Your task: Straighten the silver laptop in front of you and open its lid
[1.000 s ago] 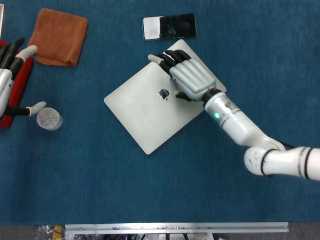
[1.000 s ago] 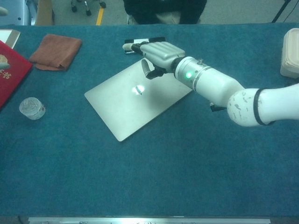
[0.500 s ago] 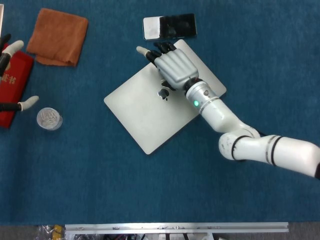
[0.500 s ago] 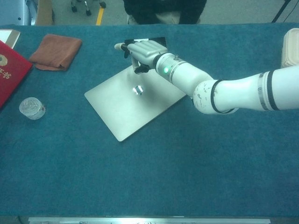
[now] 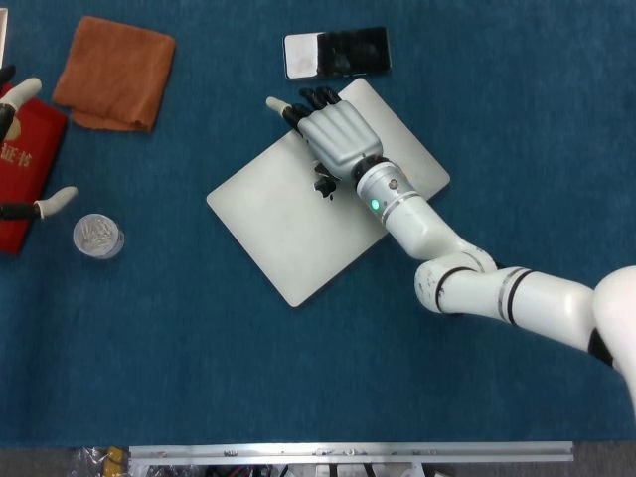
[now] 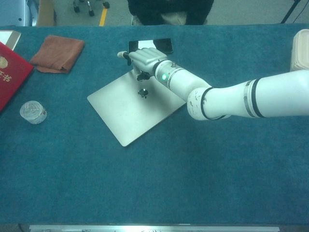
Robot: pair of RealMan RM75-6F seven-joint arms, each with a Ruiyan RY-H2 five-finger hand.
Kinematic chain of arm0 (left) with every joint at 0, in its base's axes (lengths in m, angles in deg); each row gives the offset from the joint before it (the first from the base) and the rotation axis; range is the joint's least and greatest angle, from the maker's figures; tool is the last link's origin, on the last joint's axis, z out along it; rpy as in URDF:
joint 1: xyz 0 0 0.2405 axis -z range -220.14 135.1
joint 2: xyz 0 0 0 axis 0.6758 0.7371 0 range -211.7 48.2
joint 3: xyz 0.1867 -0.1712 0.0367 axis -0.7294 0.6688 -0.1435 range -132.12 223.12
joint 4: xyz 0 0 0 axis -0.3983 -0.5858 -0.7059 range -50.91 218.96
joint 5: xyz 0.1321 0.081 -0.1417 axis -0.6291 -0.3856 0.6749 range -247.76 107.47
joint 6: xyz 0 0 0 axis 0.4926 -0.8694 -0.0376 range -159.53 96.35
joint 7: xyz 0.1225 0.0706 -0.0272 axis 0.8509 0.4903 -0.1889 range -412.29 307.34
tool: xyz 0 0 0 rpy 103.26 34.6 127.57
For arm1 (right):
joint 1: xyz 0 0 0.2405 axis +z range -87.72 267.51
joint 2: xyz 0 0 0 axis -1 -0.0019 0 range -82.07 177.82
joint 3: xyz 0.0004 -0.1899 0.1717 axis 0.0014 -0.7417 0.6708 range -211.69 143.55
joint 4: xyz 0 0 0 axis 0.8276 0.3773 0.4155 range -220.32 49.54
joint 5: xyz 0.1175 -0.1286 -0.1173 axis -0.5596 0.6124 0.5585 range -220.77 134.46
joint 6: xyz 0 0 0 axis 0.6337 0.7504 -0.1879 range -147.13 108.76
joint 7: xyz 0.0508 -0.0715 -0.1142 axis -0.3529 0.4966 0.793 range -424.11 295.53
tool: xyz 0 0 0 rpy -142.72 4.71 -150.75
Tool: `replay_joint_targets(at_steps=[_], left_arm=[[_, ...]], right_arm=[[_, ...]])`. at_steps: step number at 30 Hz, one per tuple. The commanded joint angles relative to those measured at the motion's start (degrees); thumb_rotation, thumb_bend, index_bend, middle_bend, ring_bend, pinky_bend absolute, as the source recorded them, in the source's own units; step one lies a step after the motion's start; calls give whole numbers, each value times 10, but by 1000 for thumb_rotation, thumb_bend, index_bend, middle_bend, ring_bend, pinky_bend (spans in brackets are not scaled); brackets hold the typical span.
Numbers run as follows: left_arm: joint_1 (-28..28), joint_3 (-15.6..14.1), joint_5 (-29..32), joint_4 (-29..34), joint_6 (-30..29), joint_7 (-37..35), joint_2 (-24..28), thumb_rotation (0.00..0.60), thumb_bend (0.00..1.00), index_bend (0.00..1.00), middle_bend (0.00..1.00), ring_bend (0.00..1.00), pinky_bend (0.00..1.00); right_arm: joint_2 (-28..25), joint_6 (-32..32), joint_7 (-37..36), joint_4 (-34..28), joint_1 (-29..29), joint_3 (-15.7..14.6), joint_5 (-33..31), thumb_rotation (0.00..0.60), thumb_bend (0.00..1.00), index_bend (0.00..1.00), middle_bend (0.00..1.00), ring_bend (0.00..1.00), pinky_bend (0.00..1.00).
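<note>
Middle of head view: flat silver laptop, smooth, lid closed, sits crooked on fuzzy blue table. Right hand lies spread on its upper edge, holding nothing. Left hand at left edge, fingers apart. Bare table below laptop.

Chest view: same laptop left of middle; right hand at its far edge, beside shiny black phone.

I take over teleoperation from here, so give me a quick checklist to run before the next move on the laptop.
1. Laptop square to the table edge: not ok, it lies at an angle.
2. Lid shut and flat: ok.
3. Right hand over the laptop's far edge: ok; firm contact: cannot tell.
4. Phone clear of the turn: not ok, it lies just beyond the far corner.
5. Left hand out of the way: ok, over the red booklet.
6. Clear plastic cup apart from the laptop: ok.
</note>
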Motion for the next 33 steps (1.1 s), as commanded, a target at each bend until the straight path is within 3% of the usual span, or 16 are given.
replay_joint_targets(at_steps=[1, 21, 33], left_arm=[[-1, 0, -1, -1, 0, -1, 0, 385, 138, 100, 0, 0, 0], [-4, -2, -10, -9, 1, -15, -2, 364, 138, 101, 0, 0, 0], [-6, -5, -23, -6, -2, -17, -2, 360, 138, 100, 0, 0, 0]], right_arm=[[5, -4, -4, 9, 3, -2, 0, 600, 924, 0, 231, 0, 78], [19, -14, 0, 39, 9, -11, -6, 600, 922, 0, 231, 0, 76], [-15, 15, 33, -24, -12, -24, -20, 600, 922, 0, 247, 0, 77]])
